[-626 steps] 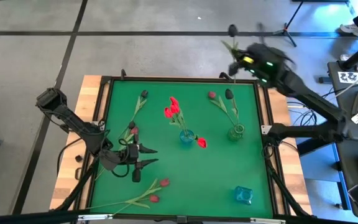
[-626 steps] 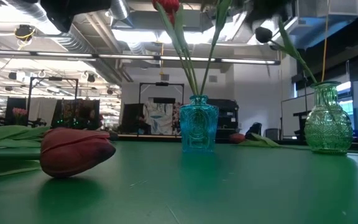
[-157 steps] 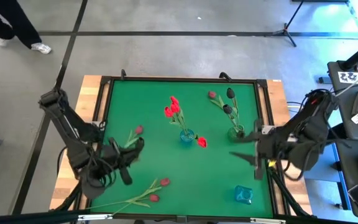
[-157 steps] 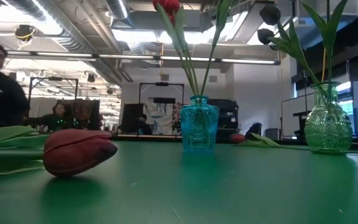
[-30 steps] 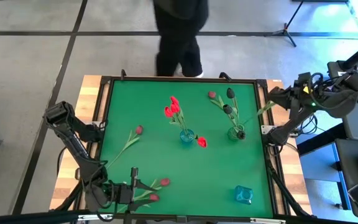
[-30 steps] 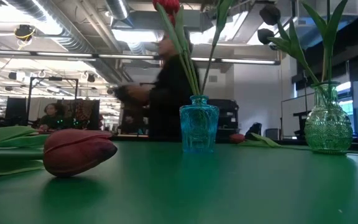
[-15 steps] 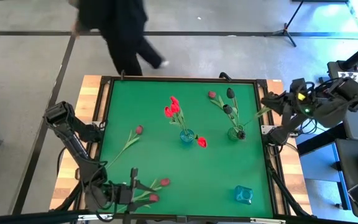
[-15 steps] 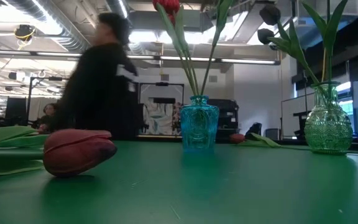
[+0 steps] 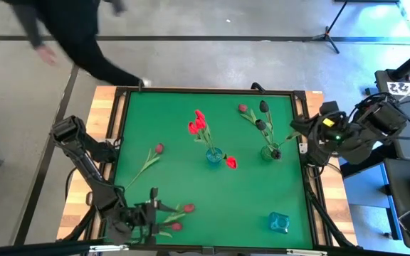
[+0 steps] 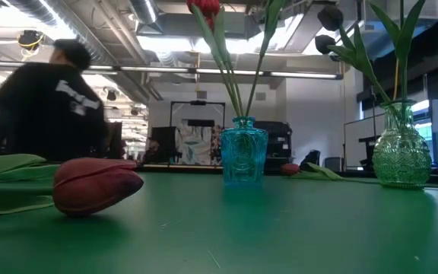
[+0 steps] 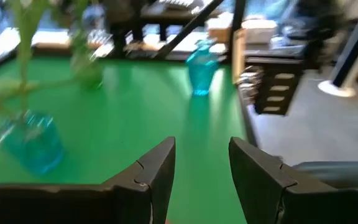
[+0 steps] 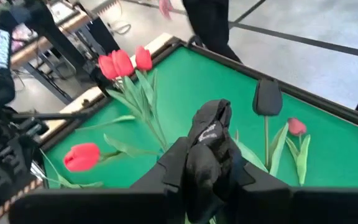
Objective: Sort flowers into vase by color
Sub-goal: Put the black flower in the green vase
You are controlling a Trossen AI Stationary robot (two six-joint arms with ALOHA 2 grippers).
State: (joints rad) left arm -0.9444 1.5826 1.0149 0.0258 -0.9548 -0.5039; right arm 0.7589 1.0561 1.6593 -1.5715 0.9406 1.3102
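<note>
Sorting stood roughly half done, by my reading. On the green surface (image 9: 262,206), the blue vase (image 9: 213,156) near the middle held bright red tulips (image 9: 197,124), and the clear green vase (image 9: 270,151) toward the right edge held dark maroon ones (image 9: 263,108), their heads high in the low view. A third, small blue vase (image 9: 279,222) near the front right corner looked empty from above.

Several flowers lay loose: a pink tulip (image 9: 159,148) left of centre, two tulips (image 9: 183,217) along the front edge, and a pink head (image 9: 243,109) at the back beside the green vase's stems.

At the front left, the left gripper (image 9: 150,210) was well above the stems of the front pair, its jaws spread with nothing between them in the wrist view. It seemed poised to pick one up, though no contact showed.

Over the right edge of the surface, the right gripper (image 9: 299,134) hung near the green vase. Its jaws were pressed nearly together on a maroon tulip (image 12: 209,134), the dark head showing right at the fingers in its wrist view. That flower probably belonged in the green vase; the pink ones had no home yet.

A person (image 9: 62,35) passed behind the surface.
</note>
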